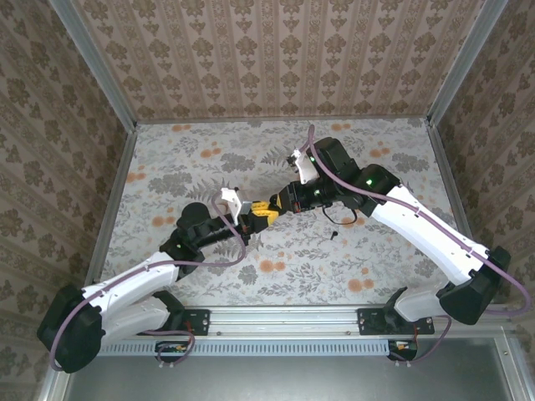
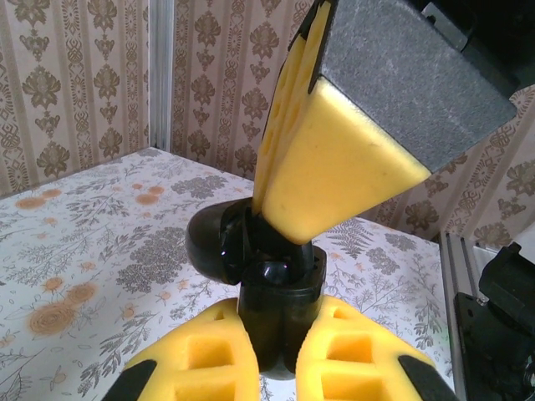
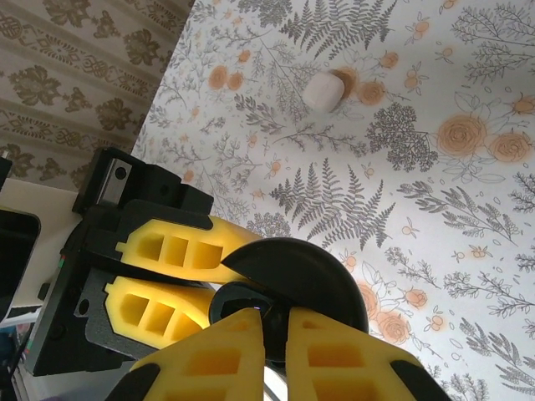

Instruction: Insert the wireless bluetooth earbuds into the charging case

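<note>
- The two arms meet over the middle of the floral table (image 1: 209, 276), fingertip to fingertip.
- The left gripper (image 1: 261, 210) is clamped on the charging case (image 2: 251, 251). Its two yellow fingers (image 2: 209, 355) press the black body from either side.
- The case's round lid (image 3: 292, 271) is swung open, tipped back to one side.
- The right gripper (image 3: 274, 322) comes down onto the case's open mouth from above. Its fingers are drawn nearly together, with only a thin slit between the pads.
- I can't tell whether anything is pinched in that slit; the spot is dark and hidden.
- One earbud (image 1: 334, 236), a tiny black speck, lies on the table just right of the grippers, on the near side and under the right arm.
- Where the other one sits I can't make out.
- A small white lump (image 3: 323, 90) rests on the table, well apart from the case.
</note>
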Controlling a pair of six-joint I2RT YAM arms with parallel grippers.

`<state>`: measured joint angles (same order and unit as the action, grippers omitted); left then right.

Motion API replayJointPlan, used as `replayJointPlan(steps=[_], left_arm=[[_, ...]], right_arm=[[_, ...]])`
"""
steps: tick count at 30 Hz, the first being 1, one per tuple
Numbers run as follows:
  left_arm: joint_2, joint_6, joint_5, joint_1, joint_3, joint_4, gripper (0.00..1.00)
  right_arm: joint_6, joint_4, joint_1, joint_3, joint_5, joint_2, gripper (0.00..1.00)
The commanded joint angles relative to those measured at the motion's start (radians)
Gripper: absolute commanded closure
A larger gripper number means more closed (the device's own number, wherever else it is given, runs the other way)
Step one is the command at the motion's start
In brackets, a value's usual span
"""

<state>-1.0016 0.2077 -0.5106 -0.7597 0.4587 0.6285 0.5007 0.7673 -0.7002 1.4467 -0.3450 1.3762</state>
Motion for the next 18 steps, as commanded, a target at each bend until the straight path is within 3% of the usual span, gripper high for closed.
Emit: replayJointPlan(steps=[1,10,18], left_arm=[[-0.002,-0.028,0.007,-0.01,0.028,0.028,1.0],[0.008,-0.03,0.018,-0.013,0.02,0.023,1.0],[0.015,-0.042,0.044,-0.018,0.015,0.015,1.0]], right_arm=[[0.024,0.035,0.001,0.018,-0.01,0.009,0.85],[0.038,0.021,-0.001,0.026,0.014,-0.004,0.53],[0.075,0.047,-0.001,0.037,0.105,-0.053,0.47]])
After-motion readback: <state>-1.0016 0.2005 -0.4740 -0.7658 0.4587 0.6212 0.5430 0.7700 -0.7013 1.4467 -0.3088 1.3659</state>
